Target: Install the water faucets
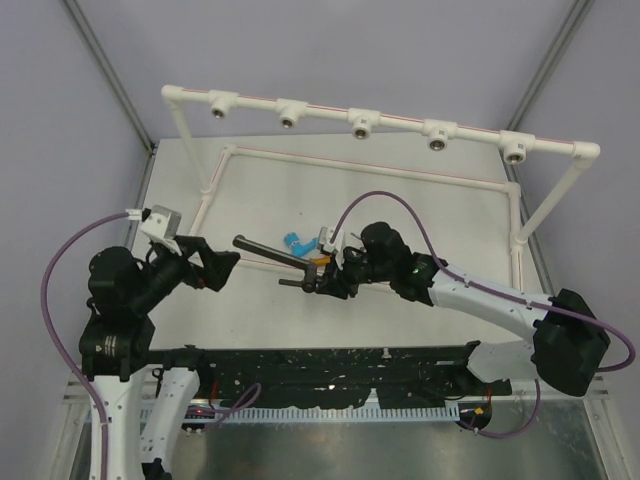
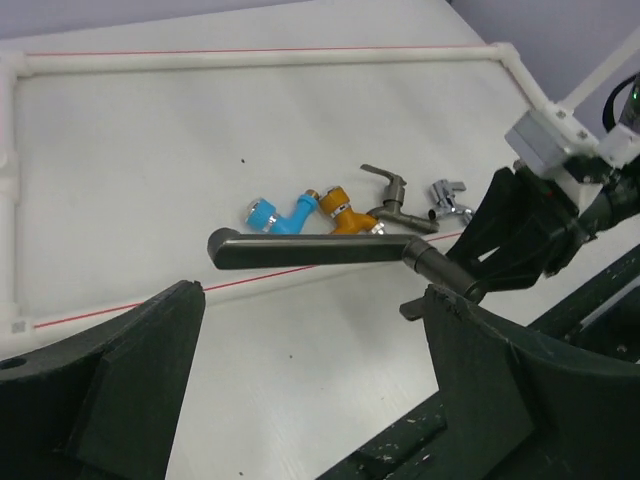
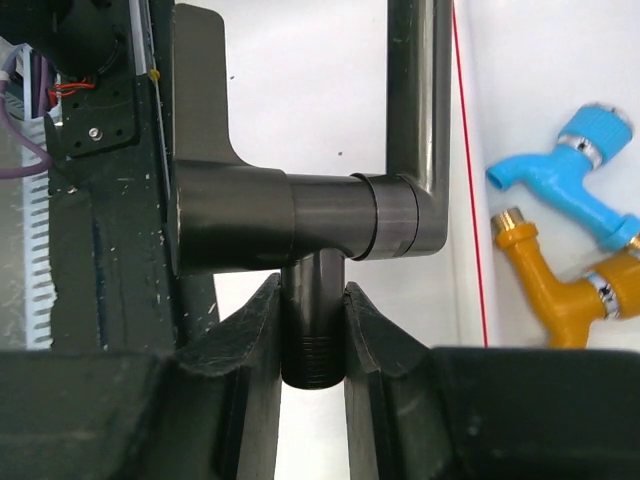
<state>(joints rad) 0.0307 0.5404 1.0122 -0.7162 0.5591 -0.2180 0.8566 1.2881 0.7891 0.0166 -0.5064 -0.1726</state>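
Dark-grey faucet [image 3: 330, 215], long straight arm, matte: your R claw [image 3: 312, 330] pinches its threaded stem, over the table [image 2: 150, 150] nr blue tap [image 3: 570, 165] & orange tap [image 3: 565, 290]. L claw [image 2: 312, 330] gapes wide, empty.

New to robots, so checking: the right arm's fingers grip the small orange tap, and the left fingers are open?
No. The right wrist view shows the right fingers gripping the large dark-grey faucet; the orange tap lies loose. The left fingers are open.
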